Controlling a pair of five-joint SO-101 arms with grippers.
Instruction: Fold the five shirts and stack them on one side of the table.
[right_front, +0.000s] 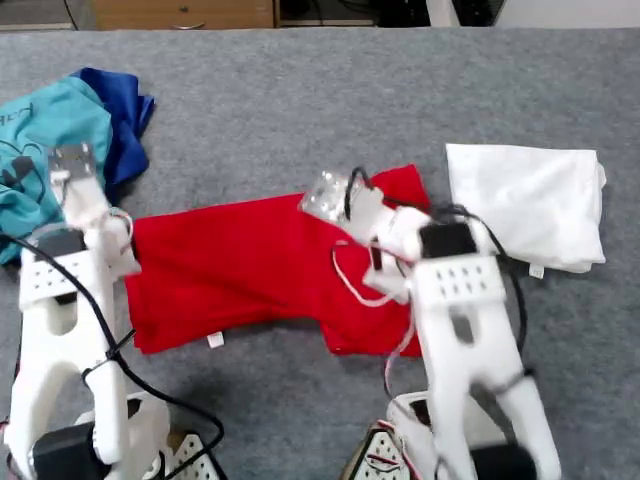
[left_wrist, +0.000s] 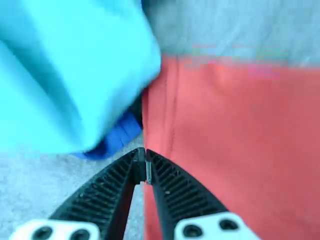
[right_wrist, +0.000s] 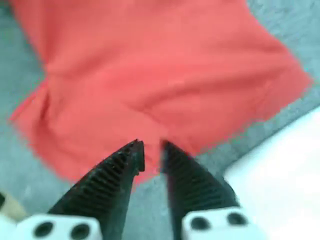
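Observation:
A red shirt (right_front: 250, 270) lies spread across the middle of the table, also seen as the red shirt (left_wrist: 235, 145) and the red shirt (right_wrist: 150, 70). A teal shirt (right_front: 45, 130) lies crumpled at the far left over a dark blue shirt (right_front: 125, 115). A folded white shirt (right_front: 525, 200) rests at the right. My left gripper (right_front: 73, 165) hovers over the red shirt's left edge beside the teal shirt, and the left gripper (left_wrist: 145, 165) is shut with nothing visibly in it. My right gripper (right_front: 332, 195) is above the red shirt's far right part, and the right gripper (right_wrist: 151, 150) is slightly open.
Grey felt table (right_front: 300, 90) is bare along the far side. Wooden furniture (right_front: 180, 12) stands beyond the far edge. Cables trail from both arm bases at the near edge. A white shirt corner (right_wrist: 285, 165) shows beside the red one.

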